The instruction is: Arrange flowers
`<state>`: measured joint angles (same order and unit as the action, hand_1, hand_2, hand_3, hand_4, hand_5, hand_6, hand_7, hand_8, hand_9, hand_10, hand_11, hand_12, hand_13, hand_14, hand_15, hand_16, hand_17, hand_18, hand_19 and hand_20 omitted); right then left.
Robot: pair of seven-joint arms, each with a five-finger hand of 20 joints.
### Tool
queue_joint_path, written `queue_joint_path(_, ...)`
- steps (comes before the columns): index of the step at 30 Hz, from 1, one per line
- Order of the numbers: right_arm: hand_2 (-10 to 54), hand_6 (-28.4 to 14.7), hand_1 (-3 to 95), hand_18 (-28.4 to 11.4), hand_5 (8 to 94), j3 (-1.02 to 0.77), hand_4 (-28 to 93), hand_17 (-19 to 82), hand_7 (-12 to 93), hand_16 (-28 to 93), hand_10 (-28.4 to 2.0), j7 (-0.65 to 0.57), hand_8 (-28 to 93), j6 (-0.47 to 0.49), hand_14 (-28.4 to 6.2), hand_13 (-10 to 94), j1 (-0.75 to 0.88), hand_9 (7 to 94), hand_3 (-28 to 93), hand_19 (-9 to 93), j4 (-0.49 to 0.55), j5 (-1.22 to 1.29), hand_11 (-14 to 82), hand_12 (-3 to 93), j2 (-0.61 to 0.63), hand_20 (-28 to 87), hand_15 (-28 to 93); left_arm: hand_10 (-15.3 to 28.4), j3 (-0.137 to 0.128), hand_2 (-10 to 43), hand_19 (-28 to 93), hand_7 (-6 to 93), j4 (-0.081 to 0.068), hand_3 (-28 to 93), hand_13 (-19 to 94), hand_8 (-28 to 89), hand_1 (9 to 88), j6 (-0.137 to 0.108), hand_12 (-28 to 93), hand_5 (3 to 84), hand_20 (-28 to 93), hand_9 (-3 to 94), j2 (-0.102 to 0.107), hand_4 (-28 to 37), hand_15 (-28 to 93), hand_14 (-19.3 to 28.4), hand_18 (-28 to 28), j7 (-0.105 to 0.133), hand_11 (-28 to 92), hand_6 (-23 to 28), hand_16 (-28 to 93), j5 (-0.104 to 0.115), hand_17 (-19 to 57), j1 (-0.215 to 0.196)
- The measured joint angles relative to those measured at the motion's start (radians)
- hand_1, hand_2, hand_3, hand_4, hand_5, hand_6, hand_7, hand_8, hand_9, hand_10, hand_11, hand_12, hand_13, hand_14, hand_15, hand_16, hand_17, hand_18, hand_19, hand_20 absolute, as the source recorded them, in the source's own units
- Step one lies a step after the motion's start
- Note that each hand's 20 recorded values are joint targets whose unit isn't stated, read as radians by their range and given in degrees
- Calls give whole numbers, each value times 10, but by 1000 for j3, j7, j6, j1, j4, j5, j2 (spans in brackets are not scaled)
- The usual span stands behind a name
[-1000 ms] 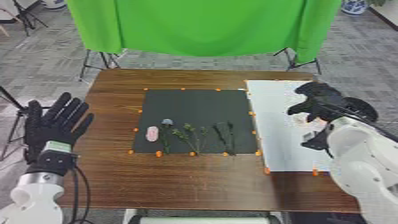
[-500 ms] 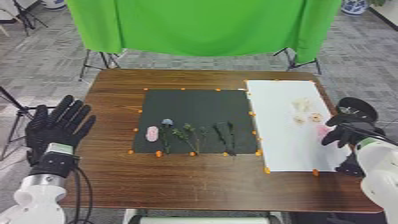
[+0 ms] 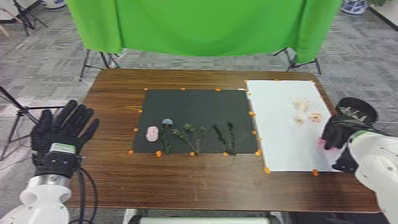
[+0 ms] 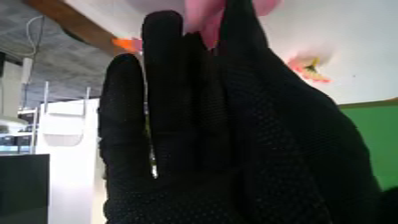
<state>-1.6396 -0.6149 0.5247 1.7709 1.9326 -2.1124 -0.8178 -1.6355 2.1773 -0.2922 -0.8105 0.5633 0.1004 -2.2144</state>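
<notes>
- The right hand (image 3: pixel 339 131), fingers extended close together, pinches a pink flower (image 3: pixel 322 143) at its tips, low over the white sheet (image 3: pixel 286 150), presumably for placing.
- Pale blossoms (image 3: pixel 302 105) lie farther up the sheet (likely supplies, or the start of a design).
- Green sprigs (image 3: pixel 188 137) lie on the dark mat (image 3: pixel 195 106), seemingly sorted for picking.
- The left hand (image 3: pixel 60 131) waits, fingers spread.
</notes>
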Motion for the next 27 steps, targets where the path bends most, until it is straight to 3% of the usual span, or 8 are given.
queue_joint_path(11,-95,25,590,-198,762,19,-283,329,335,439,-71,52,46,-149,-53,742,70,893,678,780,19,-56,85,412,-7,367,366,170,4,208,435,191,0,681,301,-98,255,-2,110,469,92,417,-13,-283,409,161,152,-3,242,101,-98,7,-67,-1)
queue_joint_path(19,-95,18,577,-198,758,1,-283,330,344,449,-69,112,66,-286,-51,741,152,891,704,782,178,-88,89,423,24,373,368,170,-2,208,434,192,3,679,300,-99,256,-2,109,469,88,416,-13,-283,408,161,148,-4,239,101,-100,9,-62,-17)
queue_joint_path(22,-95,17,577,-198,756,17,-283,329,344,452,-67,169,70,-307,-49,739,151,888,706,782,227,-96,90,424,42,375,367,170,-14,208,435,191,13,681,300,-98,255,-2,109,470,87,416,-13,-283,409,161,147,2,239,101,-100,9,-62,-34)
queue_joint_path(27,-95,17,574,-197,755,177,-283,330,346,453,-65,252,69,-317,-48,739,30,887,712,782,224,-84,92,424,53,378,365,170,-49,208,436,189,42,681,300,-98,255,-9,110,471,87,416,-13,-283,409,161,148,31,241,102,-100,16,-62,-96)
